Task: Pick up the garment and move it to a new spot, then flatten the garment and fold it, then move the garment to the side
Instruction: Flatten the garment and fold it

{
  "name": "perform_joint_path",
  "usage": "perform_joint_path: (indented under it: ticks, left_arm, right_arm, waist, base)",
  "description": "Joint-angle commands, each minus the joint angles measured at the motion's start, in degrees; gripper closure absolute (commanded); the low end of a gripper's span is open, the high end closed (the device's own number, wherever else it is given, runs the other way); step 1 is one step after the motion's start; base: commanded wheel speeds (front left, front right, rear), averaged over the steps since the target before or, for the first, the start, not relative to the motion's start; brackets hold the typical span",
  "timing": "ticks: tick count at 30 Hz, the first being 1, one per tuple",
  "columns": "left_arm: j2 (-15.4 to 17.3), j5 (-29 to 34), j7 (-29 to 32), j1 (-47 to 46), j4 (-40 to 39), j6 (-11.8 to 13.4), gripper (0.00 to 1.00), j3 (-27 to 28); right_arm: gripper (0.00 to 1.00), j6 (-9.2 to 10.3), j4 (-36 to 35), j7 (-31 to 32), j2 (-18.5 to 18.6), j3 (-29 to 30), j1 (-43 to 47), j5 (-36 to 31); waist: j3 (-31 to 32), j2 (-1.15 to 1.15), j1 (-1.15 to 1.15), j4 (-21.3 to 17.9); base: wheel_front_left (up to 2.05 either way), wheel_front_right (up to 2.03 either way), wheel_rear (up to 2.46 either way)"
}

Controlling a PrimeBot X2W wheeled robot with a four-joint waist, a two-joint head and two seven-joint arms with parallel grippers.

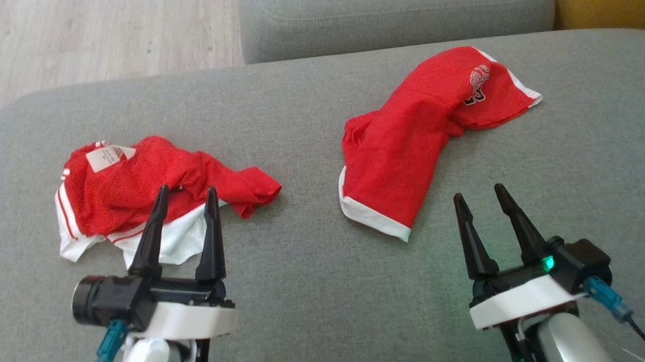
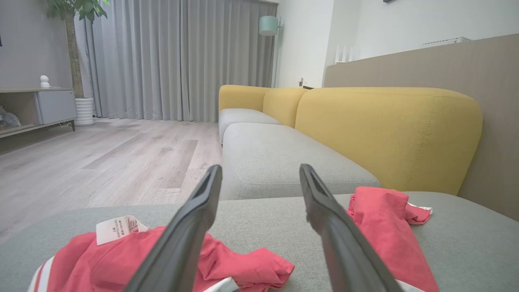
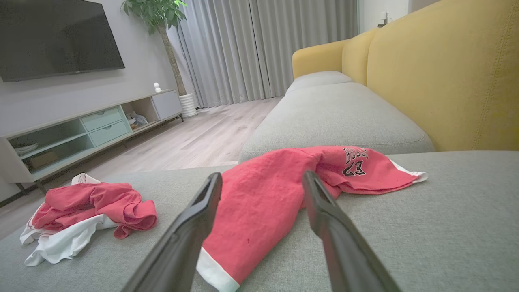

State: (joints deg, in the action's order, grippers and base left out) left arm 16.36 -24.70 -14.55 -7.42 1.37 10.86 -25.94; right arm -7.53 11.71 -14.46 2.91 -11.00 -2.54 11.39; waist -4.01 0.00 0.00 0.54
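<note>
Head: my left pincer (image 1: 187, 189), wide and empty, hangs over the crumpled garment (image 1: 137, 178) on the sofa (image 1: 305, 290), right pincer (image 1: 479, 192) wide near the shorts (image 1: 402, 145); left wrist: garment (image 2: 121, 259) just below-left; right wrist: shorts (image 3: 263, 198) dead ahead, long axis running away-right

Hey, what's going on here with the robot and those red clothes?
A two-armed robot is set to tidy clothes on a grey sofa seat. A crumpled red and white garment lies on its left, a red garment with white trim on its right. The left gripper hangs open over the crumpled one's near edge; the right gripper is open just short of the other. Nothing is held, nothing folded yet.
</note>
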Motion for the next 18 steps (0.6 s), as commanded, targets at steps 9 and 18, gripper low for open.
perform_joint_path:
  ticks: [9, 18]
  left_arm:
    - [-2.3, 3.7, -0.4, -4.6, -1.4, -3.8, 0.00, 5.1]
    - [-5.3, 6.3, -0.4, -5.7, 0.1, -6.6, 0.00, 6.9]
  right_arm:
    - [0.00, 0.04, 10.8, 0.6, 0.0, -1.1, -9.0, 0.9]
    - [0.00, 0.04, 27.2, 3.3, 0.0, -2.9, -17.8, 5.5]
  waist:
    - [-4.8, 0.00, 0.00, 2.9]
    - [-7.1, 0.00, 0.00, 6.6]
  base:
    - [0.00, 0.00, 0.00]
    - [0.00, 0.00, 0.00]
